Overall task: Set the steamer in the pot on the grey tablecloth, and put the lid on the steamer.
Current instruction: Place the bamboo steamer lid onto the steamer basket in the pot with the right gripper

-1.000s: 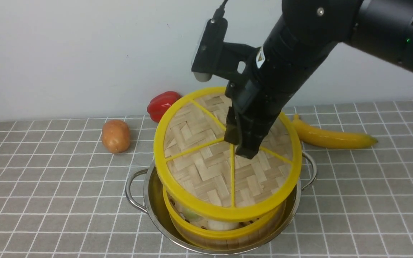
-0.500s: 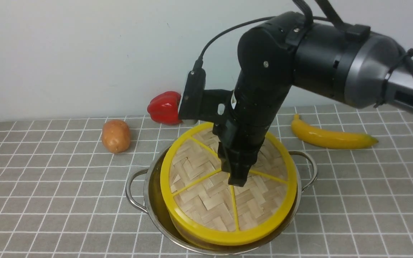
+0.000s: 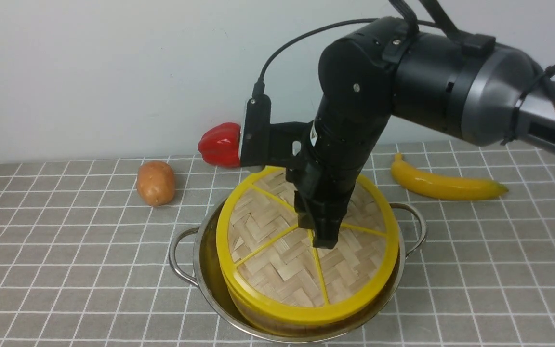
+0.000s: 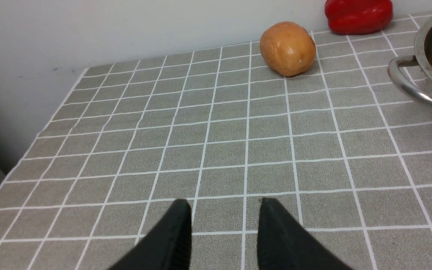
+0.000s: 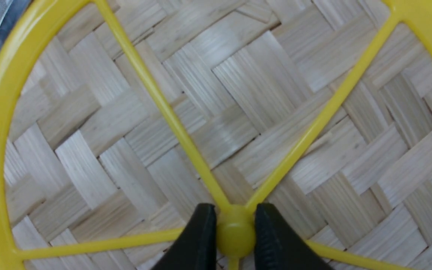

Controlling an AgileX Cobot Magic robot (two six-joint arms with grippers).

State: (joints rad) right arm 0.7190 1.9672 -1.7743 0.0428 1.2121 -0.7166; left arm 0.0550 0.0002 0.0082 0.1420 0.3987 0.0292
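Note:
The steel pot (image 3: 210, 279) stands on the grey tablecloth (image 3: 65, 270). The steamer (image 3: 248, 308) sits inside it, only its front wall showing. The woven lid (image 3: 277, 260) with its yellow rim lies on the steamer, tilted slightly. My right gripper (image 3: 318, 241) is shut on the lid's centre knob (image 5: 234, 234), one finger on each side, fingers (image 5: 201, 236) touching it. My left gripper (image 4: 225, 204) is open and empty above bare cloth, left of the pot's handle (image 4: 403, 84). The buns are hidden under the lid.
A potato (image 3: 155, 182) lies behind and left of the pot, a red pepper (image 3: 219, 144) by the back wall, a banana (image 3: 443, 185) at the back right. The wall runs close behind. The cloth's left edge (image 4: 47, 123) shows in the left wrist view.
My right gripper has come down with the lid, from tilted and raised above the steamer to resting on it. In the last half second it moved a little.

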